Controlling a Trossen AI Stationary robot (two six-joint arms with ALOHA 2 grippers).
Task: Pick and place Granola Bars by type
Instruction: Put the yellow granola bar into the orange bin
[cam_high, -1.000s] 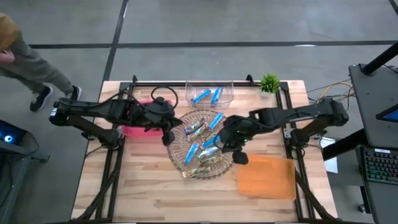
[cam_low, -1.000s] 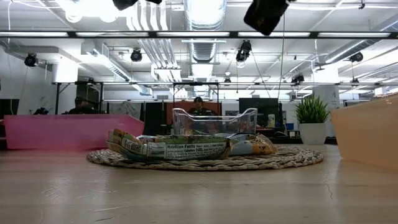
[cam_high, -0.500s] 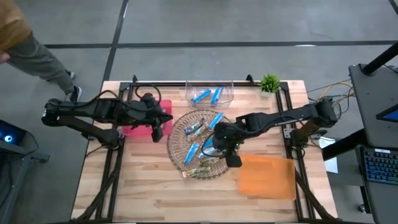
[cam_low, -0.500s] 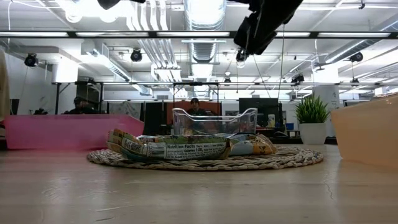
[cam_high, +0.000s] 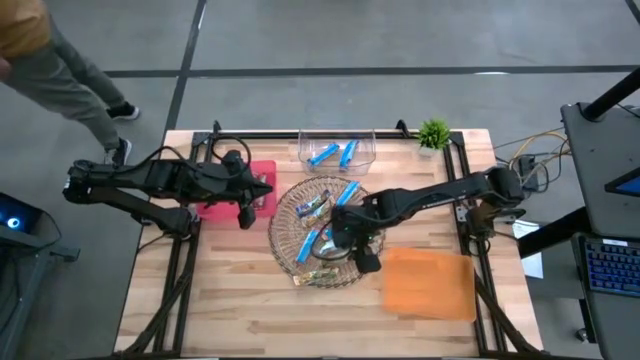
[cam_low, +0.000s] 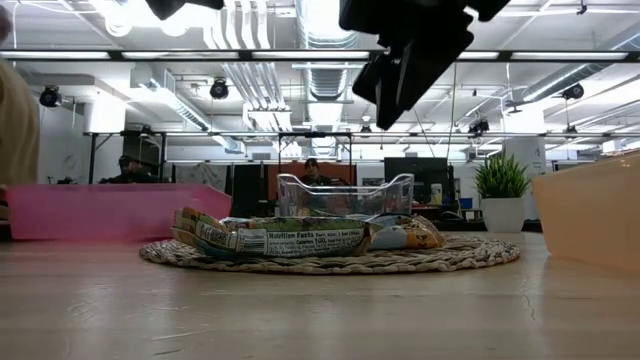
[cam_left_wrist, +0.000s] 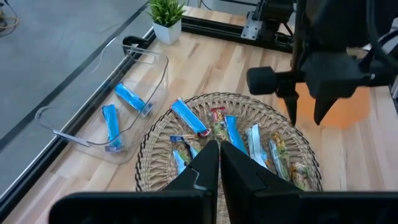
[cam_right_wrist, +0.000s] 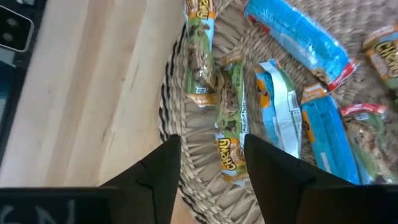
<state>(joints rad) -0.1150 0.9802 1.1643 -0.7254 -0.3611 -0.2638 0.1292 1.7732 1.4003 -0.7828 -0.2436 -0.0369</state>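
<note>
Right gripper (cam_right_wrist: 208, 171), jaws spread and empty, hovers over the round wicker tray (cam_right_wrist: 186, 193). Directly between its 2 fingers lies a green-wrapped chewy granola bar (cam_right_wrist: 230, 124). Best descend straight, straddling only it, clear of the blue bar (cam_right_wrist: 277, 115) beside. Left gripper (cam_left_wrist: 219, 163) waits closed, empty.

The wooden table (cam_high: 220, 290) bears a wicker tray (cam_high: 283, 245), clear bin (cam_high: 366, 152), pink bin (cam_high: 262, 172), orange bin (cam_high: 430, 285) and plant (cam_high: 434, 132).

Around the wicker tray (cam_high: 285, 250), bare tabletop lies open on the near side. A clear bin (cam_high: 337, 149) blocks the far side, a pink bin (cam_high: 215, 207) and the left gripper (cam_high: 247, 212) the left, an orange bin (cam_high: 430, 284) the right. The right gripper (cam_high: 340, 238) hangs over the tray's near right part, jaws parted.
</note>
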